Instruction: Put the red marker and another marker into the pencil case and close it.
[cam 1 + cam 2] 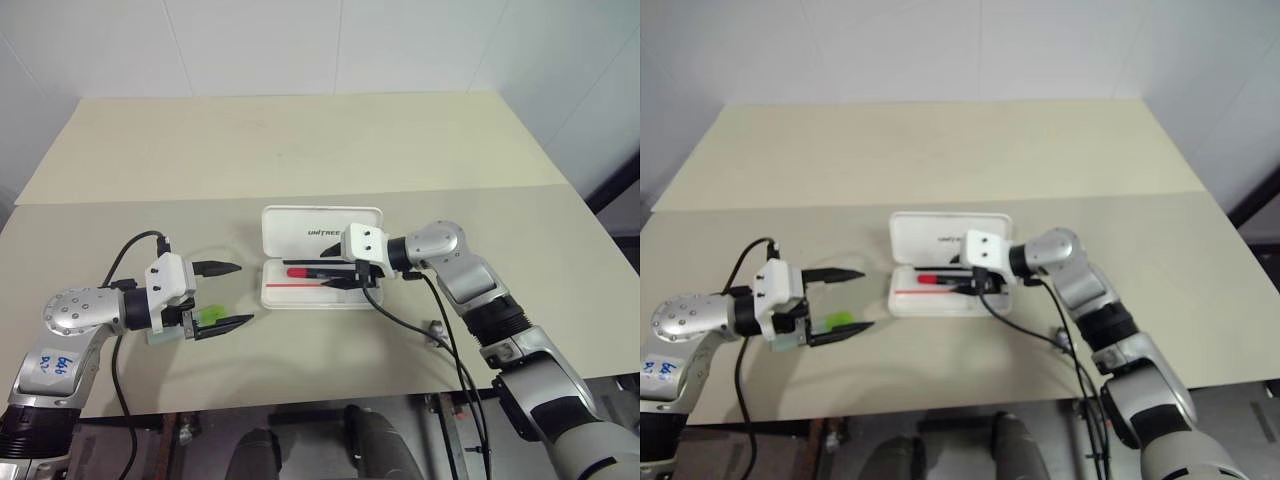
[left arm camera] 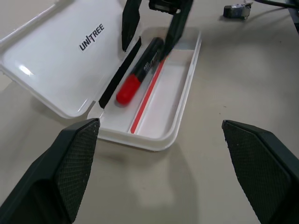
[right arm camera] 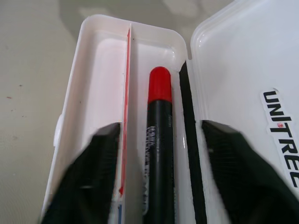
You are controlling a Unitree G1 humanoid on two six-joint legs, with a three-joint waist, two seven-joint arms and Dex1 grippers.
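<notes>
Right gripper [image 1: 343, 274] reaching in over the pencil case [image 1: 322, 259] from the case's right end, pointing along its length toward the robot's left. Fingers [image 3: 88, 177] spread apart, one on each side of the red marker [image 3: 158, 140], not pinching it. Red marker lying flat in the tray between those two fingers, running lengthwise, one red end well past the fingertips toward the far end of the case, dark barrel directly under the gripper. Set in the half of the tray beside the hinge, with the red stripe [image 2: 148, 95] on the other side of it. Lid [image 2: 60, 51] swung back flat on the table [image 1: 300, 150], "UNITREE" print facing up, lying just beyond one finger of the right gripper.

Left gripper [image 1: 228, 296] hovering over the table to the left of the pencil case, pointing toward it, fingers [image 2: 70, 163] spread wide and holding nothing. Case lying straight ahead of this gripper, apart from its fingertips, with its near short end closest. Another marker [image 1: 212, 316], the lime-green capped highlighter, lying on the table just by the lower finger of the left gripper, near that finger's base rather than its tip; contact not clear. Small grey-black lump [image 2: 236, 9] on the table to the right of the case, near the right arm.
</notes>
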